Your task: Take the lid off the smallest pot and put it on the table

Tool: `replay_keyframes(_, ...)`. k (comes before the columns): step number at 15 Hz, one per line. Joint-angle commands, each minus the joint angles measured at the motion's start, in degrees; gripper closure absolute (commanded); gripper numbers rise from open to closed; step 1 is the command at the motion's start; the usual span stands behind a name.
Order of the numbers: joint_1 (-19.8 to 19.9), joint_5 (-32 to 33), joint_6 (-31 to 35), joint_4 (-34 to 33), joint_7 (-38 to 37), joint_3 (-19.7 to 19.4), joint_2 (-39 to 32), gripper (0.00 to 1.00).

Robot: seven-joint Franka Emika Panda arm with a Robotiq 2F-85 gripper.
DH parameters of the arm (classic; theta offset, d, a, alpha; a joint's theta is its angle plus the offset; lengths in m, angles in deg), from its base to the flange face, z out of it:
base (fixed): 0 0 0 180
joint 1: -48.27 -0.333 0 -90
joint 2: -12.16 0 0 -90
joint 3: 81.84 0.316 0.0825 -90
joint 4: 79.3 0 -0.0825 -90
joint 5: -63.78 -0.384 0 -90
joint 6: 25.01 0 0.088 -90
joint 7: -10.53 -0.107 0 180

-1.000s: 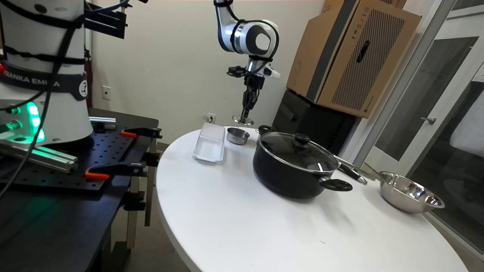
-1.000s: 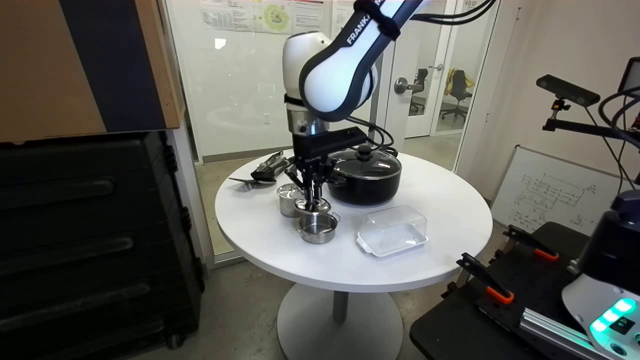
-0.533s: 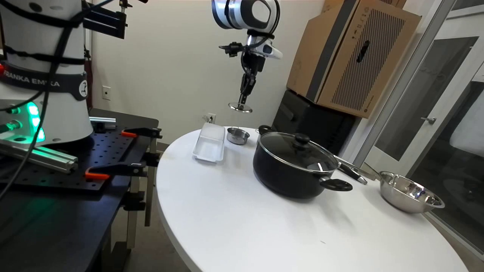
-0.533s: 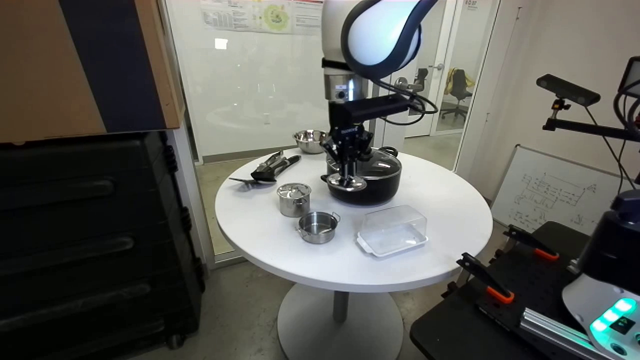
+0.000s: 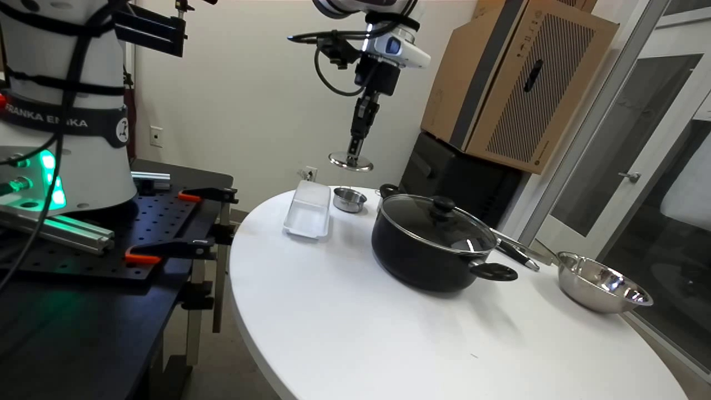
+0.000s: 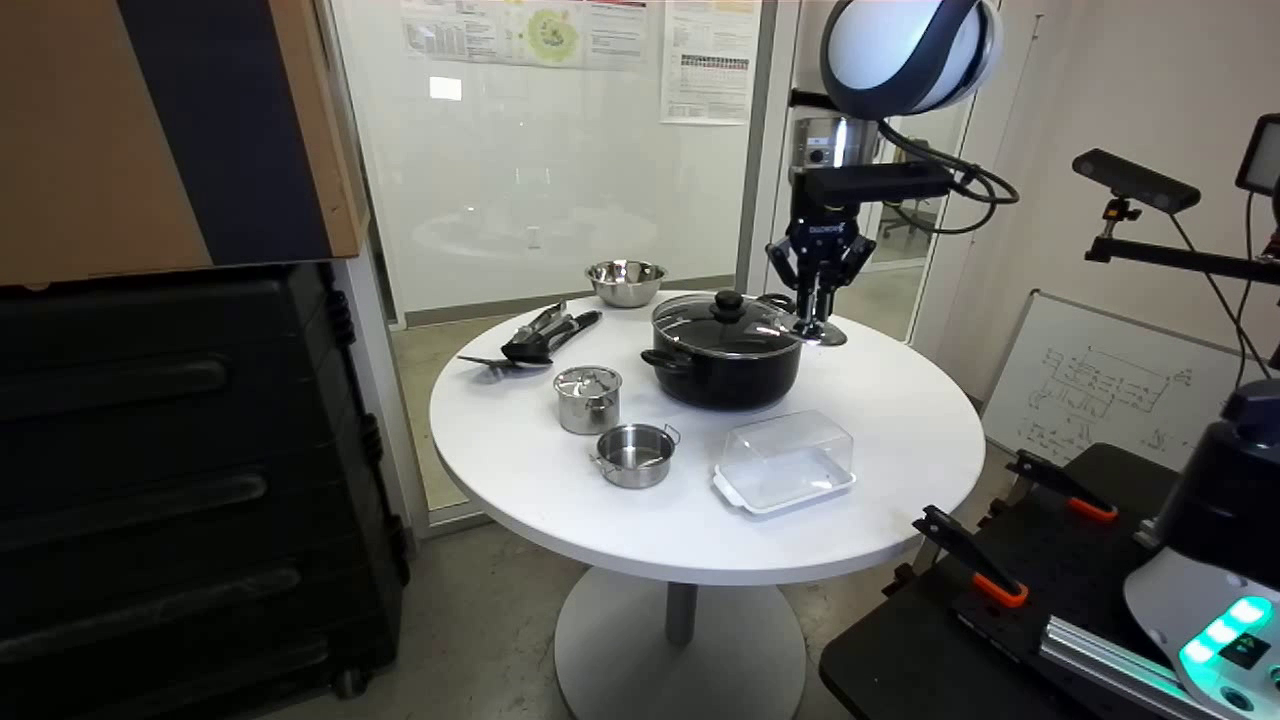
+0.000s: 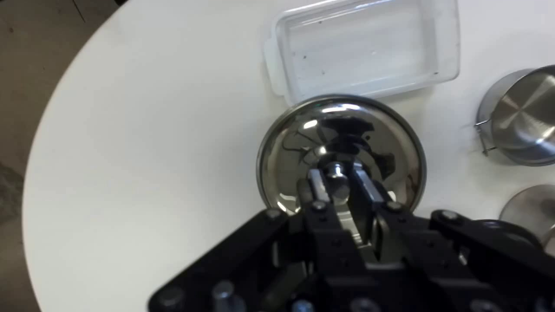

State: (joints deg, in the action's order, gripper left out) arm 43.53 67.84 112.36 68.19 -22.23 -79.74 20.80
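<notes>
Okay, so I'm looking down through the wrist view and my pincer (image 7: 341,182) is gripping the lid (image 7: 334,134) by its little centre knob (image 7: 337,170), a fingertip (image 7: 318,184) sitting on either side. It's hanging in the air above the table (image 7: 143,143); in an exterior view the lid (image 5: 340,161) is showing a clear gap beneath it. Using the lid as the middle of my clock in the wrist view, the smallest pot (image 7: 524,117) is standing uncovered near 3 o'clock, getting cut off at the view's edge, and a see-through plastic box (image 7: 360,47) is lying at 12, with the lid's rim overlapping its 6 o'clock edge from that angle.

Over in an exterior view, I'm putting the big black pot (image 6: 728,382) at the centre: it's wearing its own glass cover (image 6: 695,328), the lid is showing up around 3 o'clock and the plastic box is sitting at 5. The smallest pot is resting between 7 and 8, just beside a covered steel pot (image 6: 588,405) at 8ish. Utensils (image 6: 530,348) are lying at 9, and a steel bowl (image 6: 626,290) is shining away at 10.
</notes>
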Motion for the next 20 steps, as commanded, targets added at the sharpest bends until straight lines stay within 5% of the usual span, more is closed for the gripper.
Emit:
replay_keyframes(1, 4.88, -1.32, -0.49, 4.73, -0.87, -1.06, 4.15, 0.95)
replay_keyframes(9, 13.32, 2.19, 5.11, 2.97, -7.44, -3.6, -6.43, 0.95)
replay_keyframes(20, 3.76, 5.24, 7.55, -12.72, -17.33, -6.13, -27.8, 0.95)
